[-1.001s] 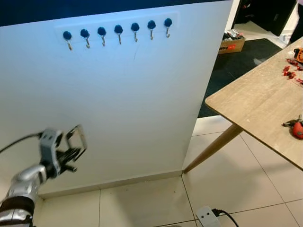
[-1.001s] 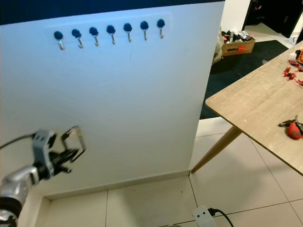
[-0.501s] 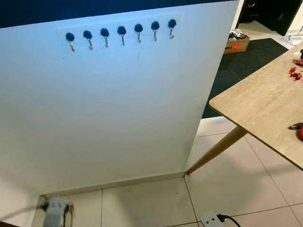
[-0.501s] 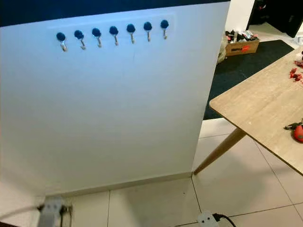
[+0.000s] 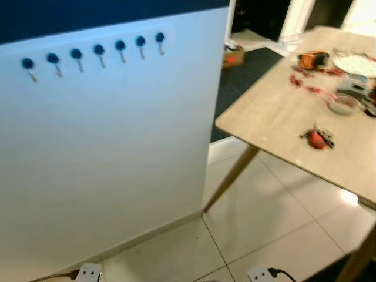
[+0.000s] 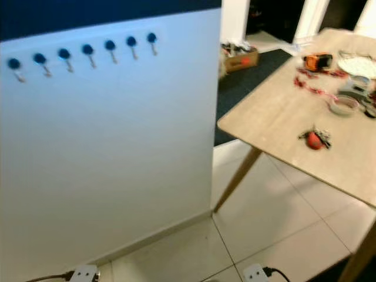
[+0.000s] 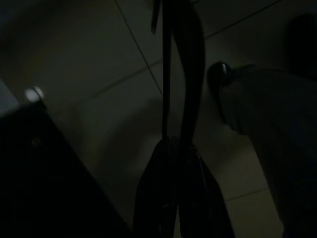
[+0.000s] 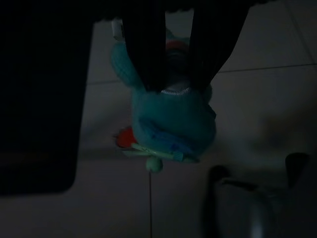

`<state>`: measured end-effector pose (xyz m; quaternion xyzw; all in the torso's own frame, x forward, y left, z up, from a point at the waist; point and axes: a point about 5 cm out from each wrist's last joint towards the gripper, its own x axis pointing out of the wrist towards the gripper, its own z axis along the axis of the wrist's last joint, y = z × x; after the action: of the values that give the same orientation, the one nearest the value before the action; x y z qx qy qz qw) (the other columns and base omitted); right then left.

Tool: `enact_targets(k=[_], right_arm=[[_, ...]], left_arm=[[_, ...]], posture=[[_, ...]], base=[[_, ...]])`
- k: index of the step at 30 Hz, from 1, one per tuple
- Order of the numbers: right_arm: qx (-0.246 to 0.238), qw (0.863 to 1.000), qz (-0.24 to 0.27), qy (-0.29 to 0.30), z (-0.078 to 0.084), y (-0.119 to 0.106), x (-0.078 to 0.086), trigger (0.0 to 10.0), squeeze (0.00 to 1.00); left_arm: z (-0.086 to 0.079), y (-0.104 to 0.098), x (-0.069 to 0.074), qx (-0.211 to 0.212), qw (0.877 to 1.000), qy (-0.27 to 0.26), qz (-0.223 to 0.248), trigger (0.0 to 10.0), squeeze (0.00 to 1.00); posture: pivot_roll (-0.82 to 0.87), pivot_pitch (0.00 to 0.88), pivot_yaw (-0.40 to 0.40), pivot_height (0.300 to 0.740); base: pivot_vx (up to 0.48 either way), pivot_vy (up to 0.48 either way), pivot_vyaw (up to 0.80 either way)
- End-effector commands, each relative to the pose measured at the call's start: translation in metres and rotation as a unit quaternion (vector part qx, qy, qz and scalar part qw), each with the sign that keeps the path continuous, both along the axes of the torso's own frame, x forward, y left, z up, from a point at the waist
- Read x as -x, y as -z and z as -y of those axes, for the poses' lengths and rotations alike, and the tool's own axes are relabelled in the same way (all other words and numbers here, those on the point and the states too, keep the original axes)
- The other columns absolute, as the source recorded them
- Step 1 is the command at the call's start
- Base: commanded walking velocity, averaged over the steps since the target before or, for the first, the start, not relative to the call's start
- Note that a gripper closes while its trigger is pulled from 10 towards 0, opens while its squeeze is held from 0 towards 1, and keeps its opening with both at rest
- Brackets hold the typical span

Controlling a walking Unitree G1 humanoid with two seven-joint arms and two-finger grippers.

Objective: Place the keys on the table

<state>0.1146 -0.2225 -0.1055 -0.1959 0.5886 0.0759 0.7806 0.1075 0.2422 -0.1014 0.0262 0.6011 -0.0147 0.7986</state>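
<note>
The keys (image 5: 317, 138), a small bunch with a red fob, lie on the light wooden table (image 5: 276, 117) at my right, a little in from its near edge. On the white wall panel, a row of blue hooks (image 5: 98, 51) hangs bare. In the dark left wrist view my left gripper (image 7: 173, 6) points down at floor tiles, its fingers closed on a thin black loop. My right gripper (image 8: 177, 87) also hangs low, its fingers closed on a teal soft toy. The toy (image 8: 171, 124) hangs above the tiles.
Further along the table are a clear bowl (image 5: 343, 103), an orange tool (image 5: 311, 59) and red bits. A slanted table leg (image 5: 229, 179) reaches the tiles. The white tops of my two grippers show at the bottom of the eye views. A cardboard box (image 5: 234, 57) sits on a dark rug.
My view has swung right, bringing more of the table and the keys into sight. The left gripper, raised by the wall a second ago, has dropped to the bottom edge of the eye views.
</note>
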Motion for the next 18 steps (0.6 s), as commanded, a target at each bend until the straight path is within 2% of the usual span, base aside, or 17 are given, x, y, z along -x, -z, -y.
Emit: enact_targets(k=[1, 3, 9, 14, 18], right_arm=[[-0.001, 1.000, 0.003, 0.001, 0.000, -0.001, -0.002, 10.0, 0.00], [-0.001, 1.000, 0.003, 0.001, 0.000, 0.000, -0.002, 10.0, 0.00], [-0.011, 1.000, 0.003, -0.009, -0.017, 0.002, -0.004, 10.0, 0.00], [-0.011, 1.000, 0.005, -0.014, -0.017, 0.002, -0.006, 10.0, 0.00], [-0.006, 1.000, 0.005, -0.017, -0.011, 0.000, -0.008, 10.0, 0.00]], left_arm=[[0.003, 0.001, 0.001, -0.003, 1.000, 0.008, -0.007, 10.0, 0.00], [0.003, 0.001, 0.000, -0.004, 1.000, 0.008, -0.007, 10.0, 0.00], [0.006, 0.001, -0.002, -0.012, 1.000, 0.019, -0.008, 10.0, 0.00], [0.007, 0.002, -0.002, -0.014, 1.000, 0.021, -0.008, 10.0, 0.00], [0.007, 0.002, 0.000, -0.016, 0.999, 0.025, -0.011, 10.0, 0.00]], posture=[[-0.11, 0.067, 0.094, 0.740], [-0.12, 0.059, 0.097, 0.740], [-0.12, 0.042, 0.096, 0.740], [-0.12, 0.030, 0.093, 0.740], [-0.12, 0.019, 0.093, 0.740]], base=[[0.000, 0.000, -0.79], [0.000, 0.000, -0.79], [0.000, 0.000, -0.79], [0.000, 0.000, -0.79], [0.000, 0.000, -0.79]])
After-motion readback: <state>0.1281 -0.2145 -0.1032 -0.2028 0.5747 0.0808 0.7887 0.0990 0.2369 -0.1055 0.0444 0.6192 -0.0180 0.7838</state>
